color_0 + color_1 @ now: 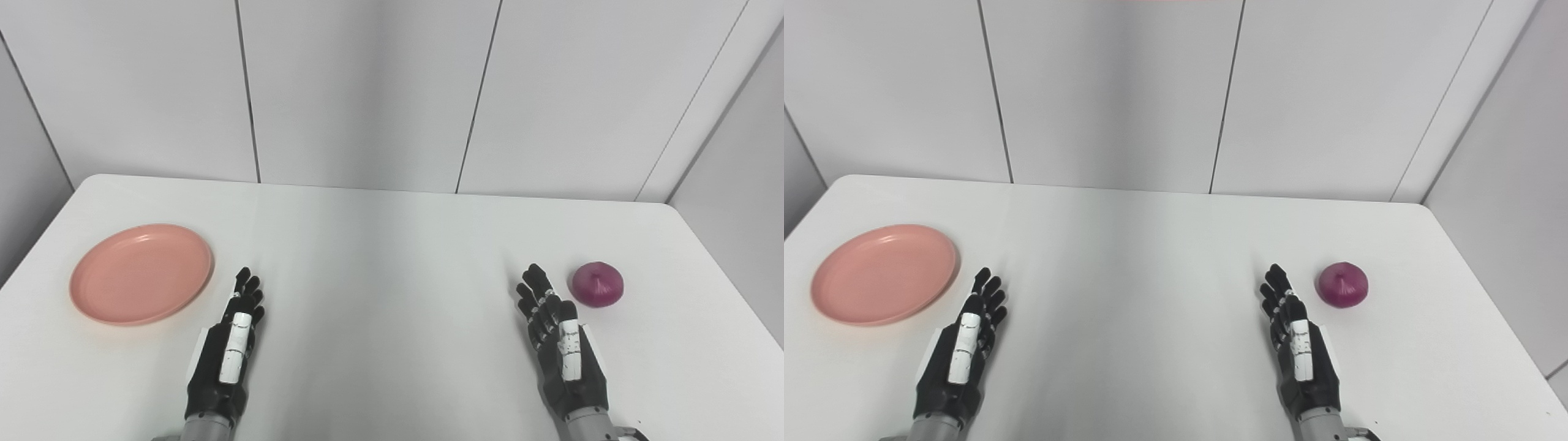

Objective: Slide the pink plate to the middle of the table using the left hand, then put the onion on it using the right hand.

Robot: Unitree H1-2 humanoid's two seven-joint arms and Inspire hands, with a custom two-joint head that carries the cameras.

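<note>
With both the left hand (229, 343) and right hand (560, 343) flat, fingers spread and empty, the pink plate (142, 272) could skid off the table's (392, 245) left edge, or the onion (598, 284) roll away when nudged.

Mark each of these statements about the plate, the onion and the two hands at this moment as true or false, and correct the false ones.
1. The pink plate sits on the left side of the table. True.
2. The onion lies on the plate. False: it rests on the bare table at the right, far from the plate.
3. The left hand grips the plate's rim. False: it is open, beside the plate and apart from it.
4. The right hand is open and holds nothing. True.
5. The onion lies to the right of the right hand. True.
6. The plate carries food. False: it is empty.
</note>
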